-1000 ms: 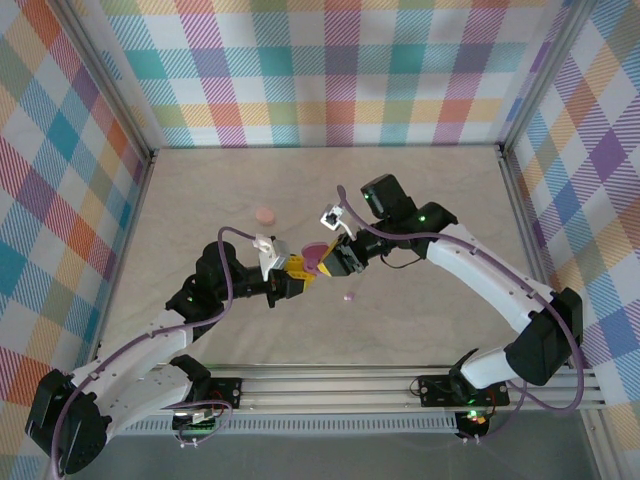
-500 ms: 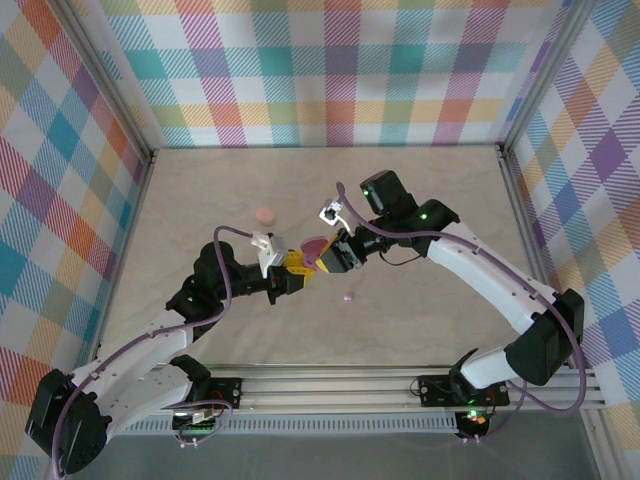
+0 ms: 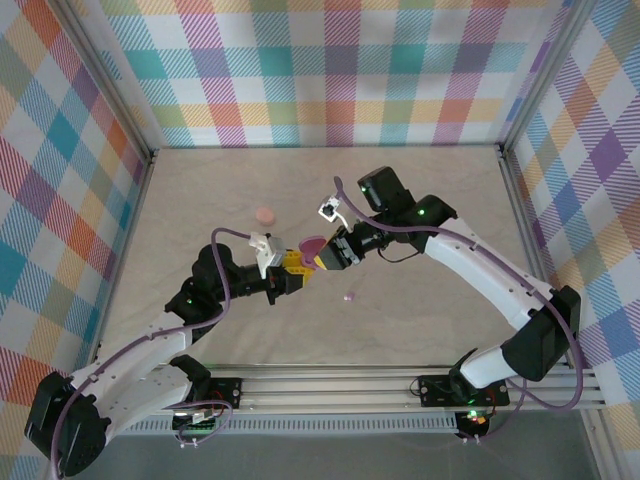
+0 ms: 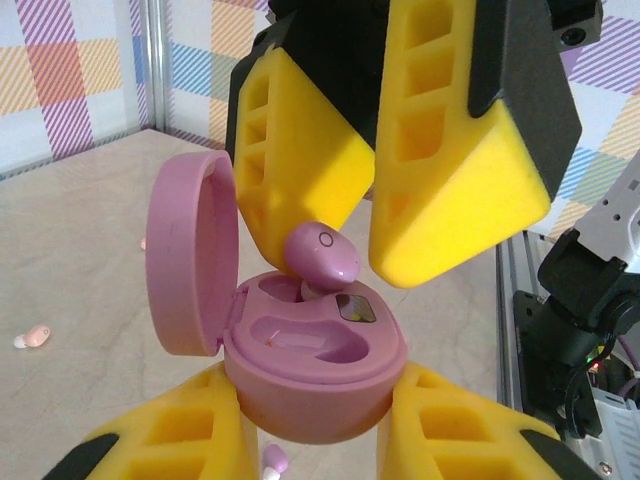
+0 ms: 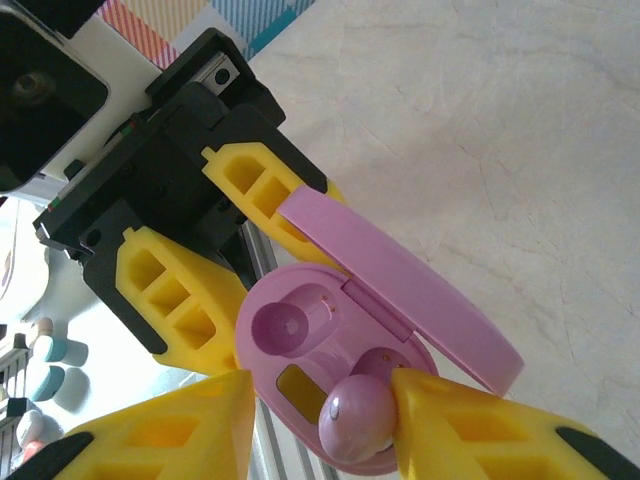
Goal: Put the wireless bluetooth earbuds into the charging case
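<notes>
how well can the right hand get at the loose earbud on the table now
Probably yes, but not this instant: the loose earbud lies on bare table near the right hand, nothing over it. That hand is at the case with another earbud.

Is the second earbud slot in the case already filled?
No: the near slot of the charging case lies empty, with one earbud just behind it.

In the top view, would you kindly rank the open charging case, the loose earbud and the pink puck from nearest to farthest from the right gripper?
1. The charging case, directly at the right gripper.
2. The loose earbud, toward the near side, slightly right.
3. The pink puck, to the left and farther back.
</notes>
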Controlling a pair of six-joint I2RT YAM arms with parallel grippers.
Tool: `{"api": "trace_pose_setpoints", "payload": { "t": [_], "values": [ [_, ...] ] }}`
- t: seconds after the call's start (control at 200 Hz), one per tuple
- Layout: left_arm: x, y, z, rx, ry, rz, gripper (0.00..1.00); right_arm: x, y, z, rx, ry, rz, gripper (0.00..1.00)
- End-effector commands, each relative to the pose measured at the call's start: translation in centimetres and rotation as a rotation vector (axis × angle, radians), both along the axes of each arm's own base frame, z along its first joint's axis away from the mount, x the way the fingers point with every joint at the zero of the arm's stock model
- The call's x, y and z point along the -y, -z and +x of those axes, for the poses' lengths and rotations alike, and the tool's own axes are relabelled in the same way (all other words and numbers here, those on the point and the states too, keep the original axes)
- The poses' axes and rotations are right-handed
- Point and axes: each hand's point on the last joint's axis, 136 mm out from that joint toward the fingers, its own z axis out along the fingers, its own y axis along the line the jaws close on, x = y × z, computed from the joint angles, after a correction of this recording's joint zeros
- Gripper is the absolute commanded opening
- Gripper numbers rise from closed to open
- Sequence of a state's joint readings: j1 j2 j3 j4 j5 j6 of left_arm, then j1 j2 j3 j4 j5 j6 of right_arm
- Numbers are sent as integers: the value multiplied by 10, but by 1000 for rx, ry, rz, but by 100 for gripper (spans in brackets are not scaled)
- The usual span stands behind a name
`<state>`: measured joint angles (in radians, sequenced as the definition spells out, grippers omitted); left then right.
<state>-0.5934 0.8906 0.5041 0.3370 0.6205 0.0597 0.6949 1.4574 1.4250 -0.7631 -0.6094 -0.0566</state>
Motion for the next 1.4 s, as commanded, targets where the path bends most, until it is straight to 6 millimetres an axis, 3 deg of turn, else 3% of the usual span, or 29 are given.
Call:
{"api": "trace_pose_setpoints", "payload": {
  "t": [0.0,0.425,0.74,1.05,1.19,1.395],
  "values": [
    [1,-22,-15,75,62,-61,1,-1,-3,13,27,42,-13,42],
    [1,-21,-13,76,56,-60,1,-1,-8,20,47,62,-28,43],
    [-1,-14,-5,65,10,-40,1,11,-41,18,134,130,33,45],
    [-7,-16,1,82,-50,-24,1,31,-55,22,184,257,33,46],
    [-13,-8,3,78,-90,-8,1,50,-33,36,166,400,-54,46],
    [-22,0,3,64,-137,-5,1,69,37,36,28,520,-194,46]
  ]
}}
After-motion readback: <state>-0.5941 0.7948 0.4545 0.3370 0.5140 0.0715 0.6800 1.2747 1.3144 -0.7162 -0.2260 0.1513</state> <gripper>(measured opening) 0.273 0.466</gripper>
